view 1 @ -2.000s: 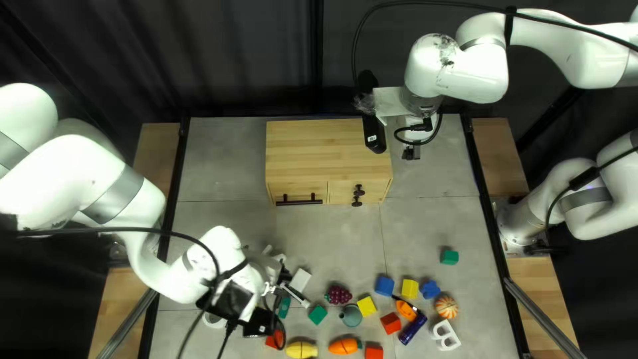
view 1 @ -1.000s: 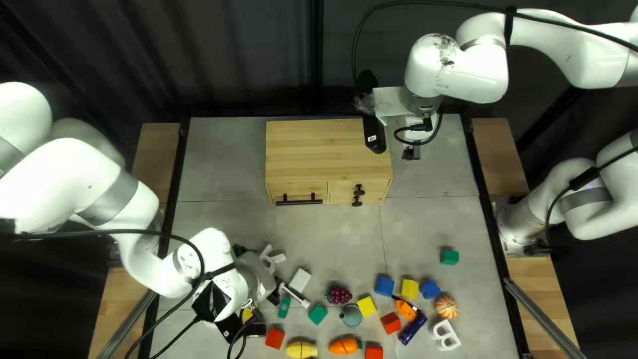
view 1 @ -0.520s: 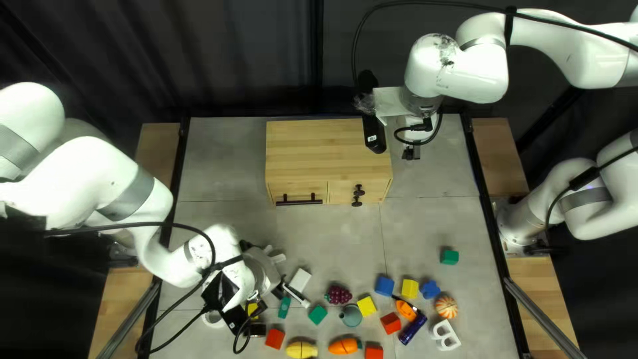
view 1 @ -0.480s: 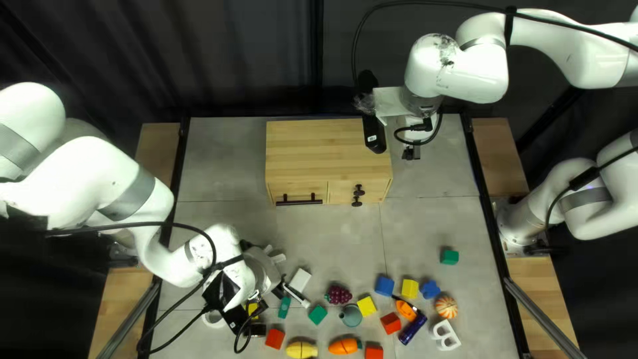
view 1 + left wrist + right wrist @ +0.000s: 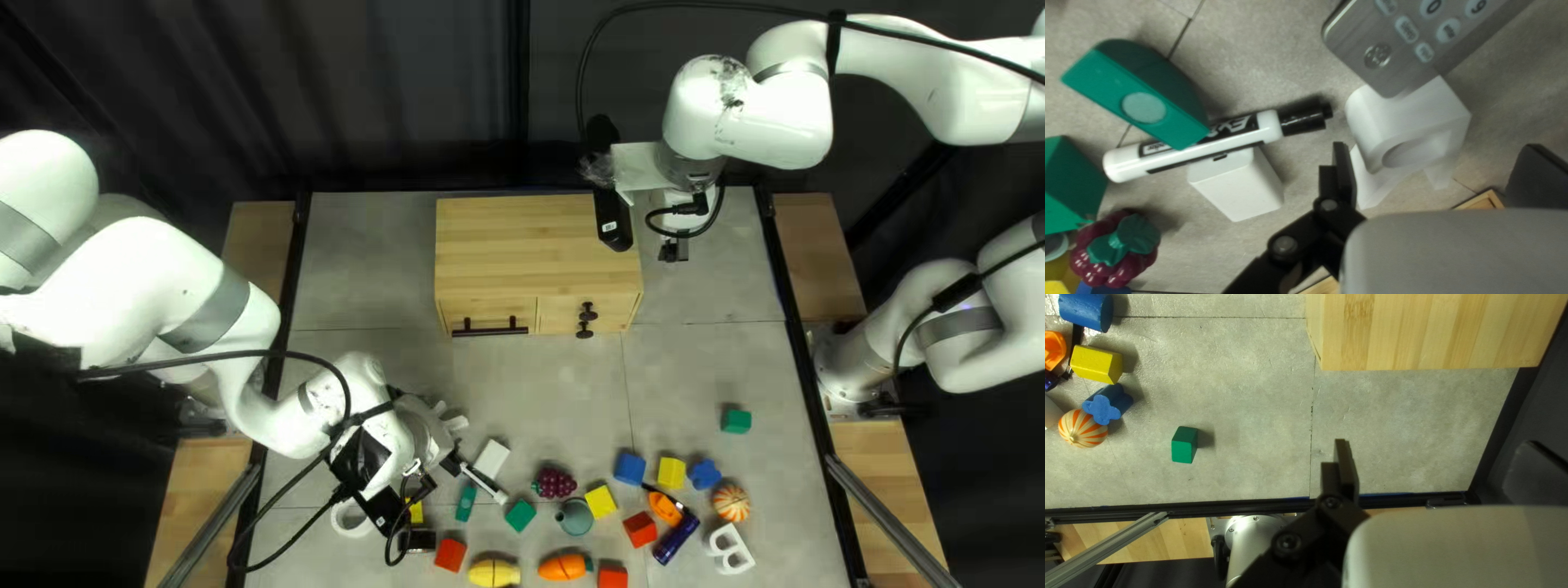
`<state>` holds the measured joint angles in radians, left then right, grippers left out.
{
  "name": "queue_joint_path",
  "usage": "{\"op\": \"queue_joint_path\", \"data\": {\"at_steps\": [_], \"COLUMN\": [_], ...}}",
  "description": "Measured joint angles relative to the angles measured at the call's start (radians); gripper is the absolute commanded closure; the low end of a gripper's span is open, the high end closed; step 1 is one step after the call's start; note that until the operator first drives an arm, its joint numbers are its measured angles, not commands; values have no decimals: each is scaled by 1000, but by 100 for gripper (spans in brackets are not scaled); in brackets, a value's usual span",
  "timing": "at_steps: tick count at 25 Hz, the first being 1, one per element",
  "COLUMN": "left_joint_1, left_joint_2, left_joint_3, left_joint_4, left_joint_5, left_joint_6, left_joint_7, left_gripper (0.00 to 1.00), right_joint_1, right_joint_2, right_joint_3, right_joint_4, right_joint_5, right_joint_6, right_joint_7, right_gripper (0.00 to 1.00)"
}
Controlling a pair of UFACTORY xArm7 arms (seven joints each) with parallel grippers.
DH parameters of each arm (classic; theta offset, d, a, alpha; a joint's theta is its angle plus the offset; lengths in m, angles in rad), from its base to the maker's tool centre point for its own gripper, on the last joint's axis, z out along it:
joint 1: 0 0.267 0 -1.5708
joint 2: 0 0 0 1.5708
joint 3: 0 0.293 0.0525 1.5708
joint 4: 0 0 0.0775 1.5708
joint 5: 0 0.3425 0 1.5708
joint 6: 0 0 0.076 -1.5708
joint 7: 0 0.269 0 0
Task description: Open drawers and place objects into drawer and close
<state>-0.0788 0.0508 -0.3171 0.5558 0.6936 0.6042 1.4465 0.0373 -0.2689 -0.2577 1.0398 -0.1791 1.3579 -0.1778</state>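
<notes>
Fingers (image 5: 1342,174) of the left gripper (image 5: 1438,171) are standing spread in the left wrist view. A white piece (image 5: 1383,128) is lying between and beneath them, a remote (image 5: 1383,54) ahead, a marker (image 5: 1271,126) beside.

In the right wrist view, the right gripper (image 5: 1440,468) is keeping its fingers apart too; the cabinet (image 5: 1437,332) is sitting ahead of them.

In the top left view, the left arm (image 5: 376,430) is easing slightly cabinetward, while the drawer (image 5: 490,308) is sitting shut, beyond the left fingers. Nothing is being gripped, so opening and filling are probably still waiting.
</notes>
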Motion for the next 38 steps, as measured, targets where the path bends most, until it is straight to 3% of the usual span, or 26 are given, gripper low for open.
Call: {"op": "queue_joint_path", "data": {"at_steps": [3, 6, 7, 8, 9, 16, 22, 31, 38], "left_joint_1": [8, 16, 19, 22, 25, 28, 13, -36, -87], "left_joint_2": [-8, -15, -15, -13, -8, -18, -133, -394, -401], "left_joint_3": [6, 13, 15, 18, 20, 22, 25, 115, 103], "left_joint_4": [-19, -35, -39, -42, -44, -47, -64, -222, -264], "left_joint_5": [-3, -9, -10, -10, -9, -20, -128, -299, -330], "left_joint_6": [-34, -65, -75, -85, -94, -106, -54, 56, 53], "left_joint_7": [0, 4, 5, 6, 7, 26, 114, 337, 372], "left_gripper": [0, 10, 18, 68, 100, 100, 100, 100, 100], "right_joint_1": [0, 0, 0, 0, 0, 0, 0, 0, 0], "right_joint_2": [0, 0, 0, 0, 0, 0, 0, 0, 0], "right_joint_3": [0, 0, 0, 0, 0, 0, 0, 0, 0], "right_joint_4": [0, 0, 0, 0, 0, 0, 0, 0, 0], "right_joint_5": [0, 0, 0, 0, 0, 0, 0, 0, 0], "right_joint_6": [0, 0, 0, 0, 0, 0, 0, 0, 0], "right_joint_7": [0, 0, 0, 0, 0, 0, 0, 0, 0], "right_gripper": [0, 0, 0, 0, 0, 0, 0, 0, 0]}}
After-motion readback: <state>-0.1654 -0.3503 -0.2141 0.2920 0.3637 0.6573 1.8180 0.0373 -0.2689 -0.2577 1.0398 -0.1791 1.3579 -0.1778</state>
